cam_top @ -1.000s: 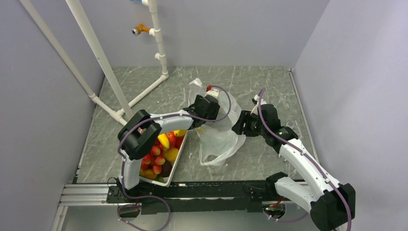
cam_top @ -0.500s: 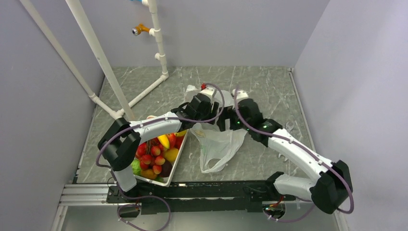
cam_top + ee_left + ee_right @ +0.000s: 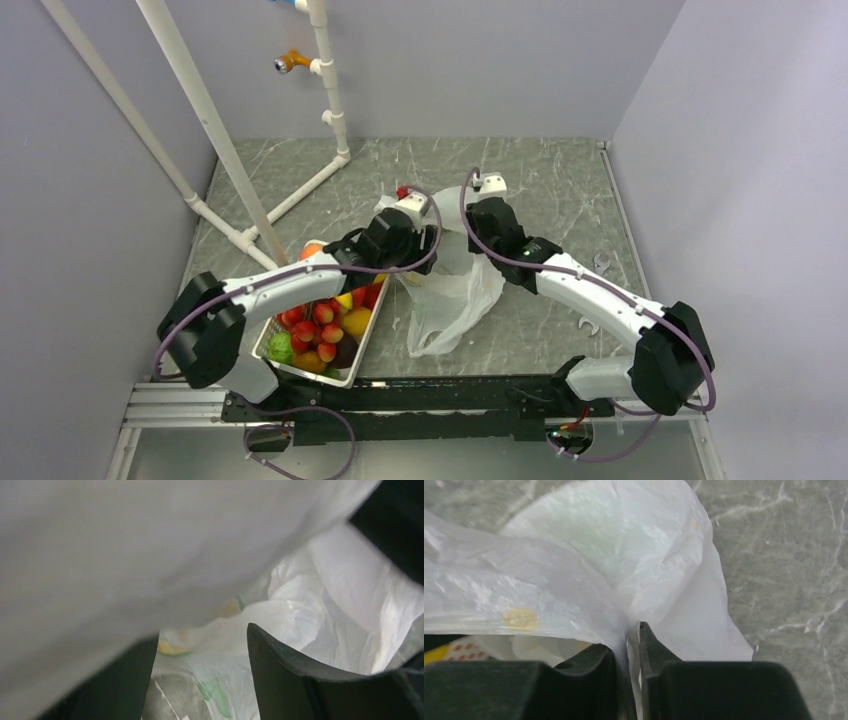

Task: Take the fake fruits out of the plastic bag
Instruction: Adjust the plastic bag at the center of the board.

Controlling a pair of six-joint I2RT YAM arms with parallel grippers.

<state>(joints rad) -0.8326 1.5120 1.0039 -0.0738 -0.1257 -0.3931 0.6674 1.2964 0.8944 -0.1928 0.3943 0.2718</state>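
Note:
The plastic bag point(image 3: 452, 292) lies crumpled mid-table, thin white film with a yellow-green print point(image 3: 172, 649). My left gripper point(image 3: 200, 650) is open, its dark fingers point(image 3: 295, 680) apart inside the bag with film draped over them and nothing between them. My right gripper point(image 3: 634, 632) is shut on a gathered fold of the bag point(image 3: 589, 565) at its far edge. Seen from above, the two grippers stand side by side over the bag's far end, left point(image 3: 412, 252) and right point(image 3: 478, 240). Fake fruits point(image 3: 322, 322), red, yellow and green, fill the basket. No fruit shows inside the bag.
A white basket point(image 3: 352, 372) stands at the near left beside the bag. White pipe frames point(image 3: 205, 110) rise at the back left. Two metal wrenches point(image 3: 600, 262) lie on the marble table to the right.
Both arms have moved over the bag. My right gripper has shut on the bag's film. The bag has shifted slightly left.

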